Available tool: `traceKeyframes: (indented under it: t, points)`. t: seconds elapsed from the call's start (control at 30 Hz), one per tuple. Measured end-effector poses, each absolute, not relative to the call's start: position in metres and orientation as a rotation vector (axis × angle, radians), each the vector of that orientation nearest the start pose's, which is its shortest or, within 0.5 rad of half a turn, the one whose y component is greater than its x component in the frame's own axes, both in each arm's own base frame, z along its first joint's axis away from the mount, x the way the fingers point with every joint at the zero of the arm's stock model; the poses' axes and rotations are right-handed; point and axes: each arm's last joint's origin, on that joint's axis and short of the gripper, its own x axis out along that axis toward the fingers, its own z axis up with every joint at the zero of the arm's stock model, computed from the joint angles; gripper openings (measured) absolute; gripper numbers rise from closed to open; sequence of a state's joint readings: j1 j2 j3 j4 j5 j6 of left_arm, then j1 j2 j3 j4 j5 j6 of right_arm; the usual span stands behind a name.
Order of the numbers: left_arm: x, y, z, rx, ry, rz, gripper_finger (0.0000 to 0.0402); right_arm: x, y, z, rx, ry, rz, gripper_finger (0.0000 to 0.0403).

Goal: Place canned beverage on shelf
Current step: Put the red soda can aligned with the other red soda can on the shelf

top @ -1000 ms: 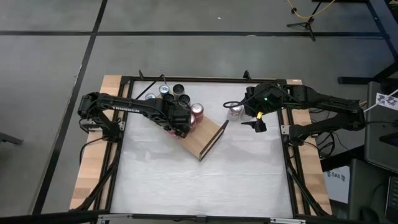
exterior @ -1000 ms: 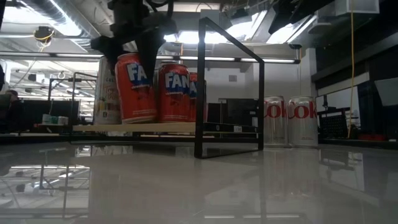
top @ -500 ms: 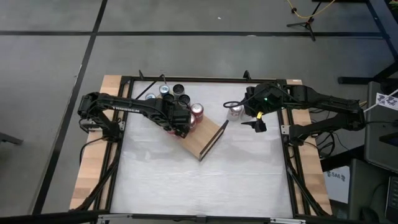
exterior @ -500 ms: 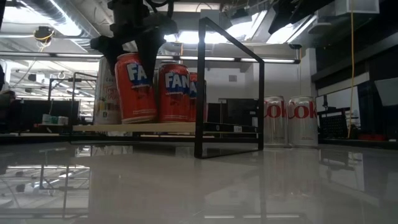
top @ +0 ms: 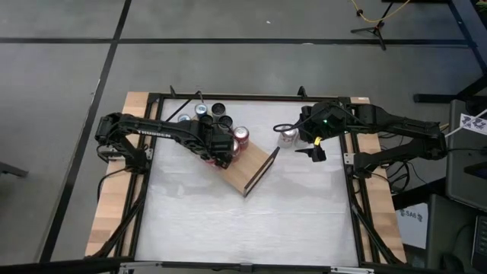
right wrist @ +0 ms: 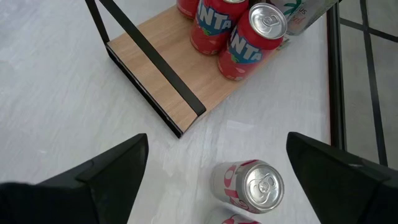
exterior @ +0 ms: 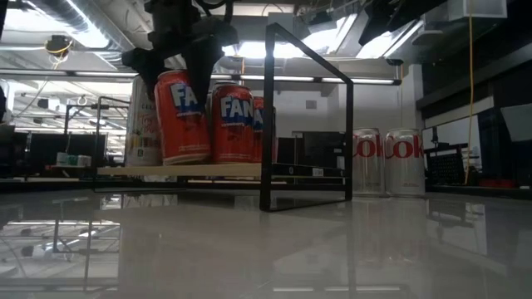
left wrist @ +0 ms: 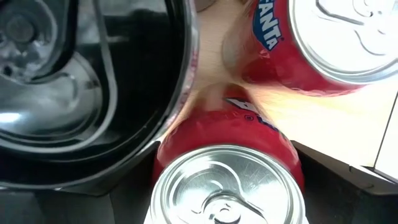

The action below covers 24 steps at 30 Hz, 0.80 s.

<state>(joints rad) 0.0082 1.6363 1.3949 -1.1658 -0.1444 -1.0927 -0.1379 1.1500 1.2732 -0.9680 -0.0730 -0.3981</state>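
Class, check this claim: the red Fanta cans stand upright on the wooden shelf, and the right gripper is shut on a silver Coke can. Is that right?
Not quite. The Fanta cans do stand upright on the shelf, but the right gripper is open, its fingers spread well apart above the silver can, not touching it. The right wrist view shows this.

Left gripper sits over the shelf's cans, hiding its fingertips from above. Low view crops it at the top edge. Second white can cut off in right wrist view.
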Motion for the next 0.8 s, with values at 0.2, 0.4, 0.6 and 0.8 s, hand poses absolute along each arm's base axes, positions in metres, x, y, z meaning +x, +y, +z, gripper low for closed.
traceKeyframes:
  t: [0.2, 0.4, 0.6, 0.8]
  points:
    - [0.306, 0.0069, 0.2717, -0.803, 1.158, 0.874, 0.0319, 0.2103, -0.0271, 0.3619, -0.285, 0.838, 0.107, 0.0379]
    - [0.3079, 0.0071, 0.2721, -0.798, 1.137, 0.866, 0.032, 0.2103, -0.0271, 0.3619, -0.285, 0.839, 0.106, 0.0379]
    - [0.3079, 0.0071, 0.2721, -0.798, 1.137, 0.866, 0.0321, 0.2103, -0.0271, 0.3619, -0.285, 0.839, 0.106, 0.0379]
    - [0.3079, 0.0068, 0.2721, -0.795, 1.138, 0.864, 0.0321, 0.2103, -0.0271, 0.3619, -0.285, 0.838, 0.107, 0.0379]
